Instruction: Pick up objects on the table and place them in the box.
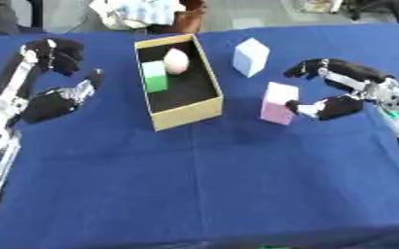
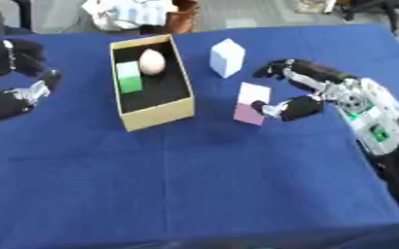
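An open cardboard box stands left of the table's middle, holding a green block and a pale egg-shaped thing. To the box's right a pink block stands upright on the blue cloth. Behind it lies a light blue block. My right hand is open just right of the pink block, its thumb in front of the block's right edge and its fingers arched above and behind it. At the far left my left hand hangs open, off the box's left wall, holding nothing.
A blue cloth covers the table, with wide bare room in front. Beyond the far edge sit a crumpled light cloth and a brown thing.
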Controlling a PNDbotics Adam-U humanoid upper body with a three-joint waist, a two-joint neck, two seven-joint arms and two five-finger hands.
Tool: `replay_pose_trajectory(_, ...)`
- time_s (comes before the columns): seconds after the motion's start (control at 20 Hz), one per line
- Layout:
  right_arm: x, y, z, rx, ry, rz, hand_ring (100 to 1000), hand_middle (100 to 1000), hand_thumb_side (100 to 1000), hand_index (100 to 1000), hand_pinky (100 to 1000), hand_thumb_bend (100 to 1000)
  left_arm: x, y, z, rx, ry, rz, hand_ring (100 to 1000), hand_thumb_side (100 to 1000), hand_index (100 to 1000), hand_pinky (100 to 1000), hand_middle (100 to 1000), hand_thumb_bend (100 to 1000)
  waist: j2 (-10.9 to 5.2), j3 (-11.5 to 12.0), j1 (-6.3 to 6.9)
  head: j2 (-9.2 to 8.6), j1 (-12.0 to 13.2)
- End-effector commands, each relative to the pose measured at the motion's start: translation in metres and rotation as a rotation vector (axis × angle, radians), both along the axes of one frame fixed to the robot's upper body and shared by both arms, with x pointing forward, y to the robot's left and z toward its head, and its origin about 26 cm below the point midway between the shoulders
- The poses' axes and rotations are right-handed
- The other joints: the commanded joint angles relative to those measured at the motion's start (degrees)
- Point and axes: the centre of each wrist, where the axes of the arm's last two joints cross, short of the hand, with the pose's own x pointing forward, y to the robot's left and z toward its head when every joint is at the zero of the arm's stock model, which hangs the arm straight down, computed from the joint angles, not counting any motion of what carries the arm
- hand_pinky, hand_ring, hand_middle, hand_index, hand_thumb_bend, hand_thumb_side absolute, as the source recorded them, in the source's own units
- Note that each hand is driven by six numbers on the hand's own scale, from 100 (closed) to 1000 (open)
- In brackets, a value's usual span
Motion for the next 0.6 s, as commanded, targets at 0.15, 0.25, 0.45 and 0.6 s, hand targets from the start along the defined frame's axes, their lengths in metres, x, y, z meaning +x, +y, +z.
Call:
replay_pose_trajectory(0.15, 0.005, 0.003, 0.012, -0.060, -0.078, 0.014, 873, 836, 657, 909, 822, 307, -0.001, 0.010, 0.010, -0.041, 0.010, -0.021, 617, 453, 768, 634, 608, 390, -1.04, 0.2, -1.03, 0.29, -0.3)
replay_pose_trajectory(0.25, 0.007, 0.005, 0.010, -0.076, -0.080, 0.009, 875, 839, 654, 911, 823, 305, -0.001, 0.010, 0.010, -0.052, 0.017, -0.027, 616, 454, 768, 634, 608, 389, -1.02, 0.3, -1.05, 0.29, -0.3)
replay_pose_trajectory(0.45, 0.015, 0.005, 0.005, -0.093, -0.080, -0.028, 885, 849, 650, 914, 823, 318, 0.000, 0.009, 0.008, -0.058, 0.027, -0.035, 615, 460, 768, 634, 606, 385, -0.90, 0.5, -0.95, 0.29, -0.4)
replay_pose_trajectory(0.6, 0.022, 0.001, -0.001, -0.110, -0.072, -0.072, 884, 849, 652, 915, 822, 314, 0.000, 0.008, 0.006, -0.060, 0.032, -0.038, 614, 462, 768, 633, 606, 383, -0.79, 0.7, -0.87, 0.29, -0.6)
